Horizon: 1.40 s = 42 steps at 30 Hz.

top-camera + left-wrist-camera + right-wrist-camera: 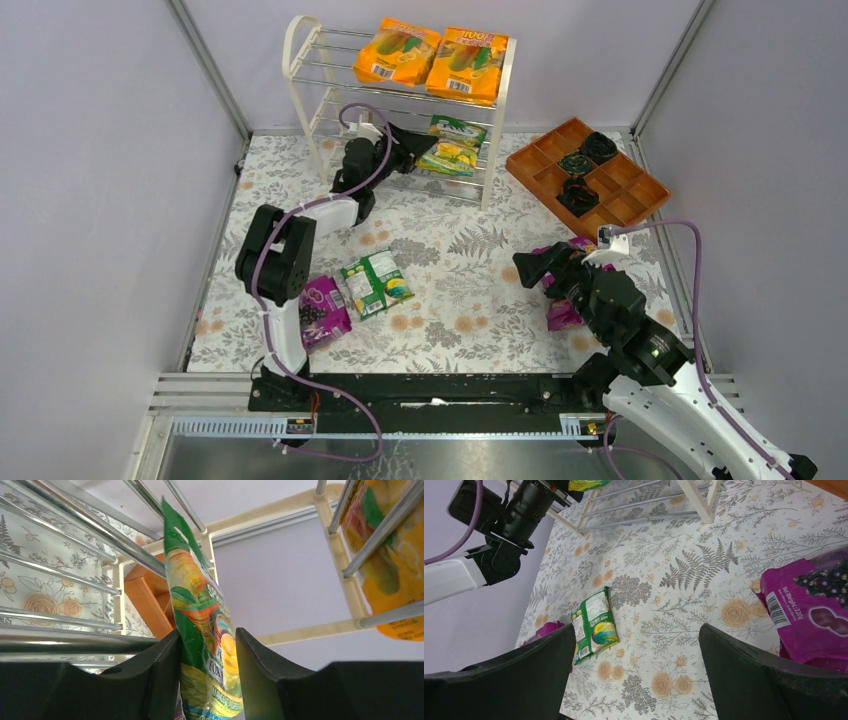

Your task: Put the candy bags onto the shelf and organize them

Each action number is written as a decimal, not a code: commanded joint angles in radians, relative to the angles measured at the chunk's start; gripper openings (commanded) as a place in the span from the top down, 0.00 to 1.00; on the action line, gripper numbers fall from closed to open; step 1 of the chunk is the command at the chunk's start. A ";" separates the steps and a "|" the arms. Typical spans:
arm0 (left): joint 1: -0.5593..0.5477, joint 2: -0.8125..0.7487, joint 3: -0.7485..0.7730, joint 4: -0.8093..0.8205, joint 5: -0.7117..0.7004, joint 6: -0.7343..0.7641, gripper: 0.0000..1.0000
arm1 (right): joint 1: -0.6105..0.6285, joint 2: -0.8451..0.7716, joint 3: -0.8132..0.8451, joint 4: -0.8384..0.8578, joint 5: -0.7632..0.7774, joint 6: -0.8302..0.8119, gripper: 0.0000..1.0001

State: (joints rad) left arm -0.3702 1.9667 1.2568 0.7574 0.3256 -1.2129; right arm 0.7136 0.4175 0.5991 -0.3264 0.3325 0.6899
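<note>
Shelf [300, 70], upper centre of the overhead view: orange candy bags [397, 52] on the top tier. A green-yellow candy bag [190, 580] sits at the middle tier between the left gripper's [207, 632] fingers; I cannot tell whether it is pinched or slack. Right gripper [636, 627], lower right: spread wide, empty, beside a purple candy bag [809, 610].

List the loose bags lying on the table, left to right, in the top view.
left purple bag → green bag → right purple bag
</note>
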 commanded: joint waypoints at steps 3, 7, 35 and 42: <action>0.036 -0.072 0.024 -0.162 -0.012 -0.064 0.46 | 0.005 0.005 -0.003 0.033 0.014 0.010 0.00; 0.039 -0.137 -0.002 -0.215 -0.009 -0.044 0.31 | 0.004 0.021 -0.008 0.051 0.003 0.012 0.00; -0.064 0.003 -0.130 0.253 0.089 -0.390 0.30 | 0.005 0.022 -0.024 0.073 -0.019 0.018 0.00; -0.085 0.001 -0.071 0.240 0.041 -0.375 0.57 | 0.004 0.010 -0.022 0.067 -0.008 0.014 0.00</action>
State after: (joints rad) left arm -0.4458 1.9778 1.1122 0.9024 0.4061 -1.5806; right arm 0.7136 0.4328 0.5705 -0.2790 0.3042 0.7021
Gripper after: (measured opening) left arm 0.483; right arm 0.995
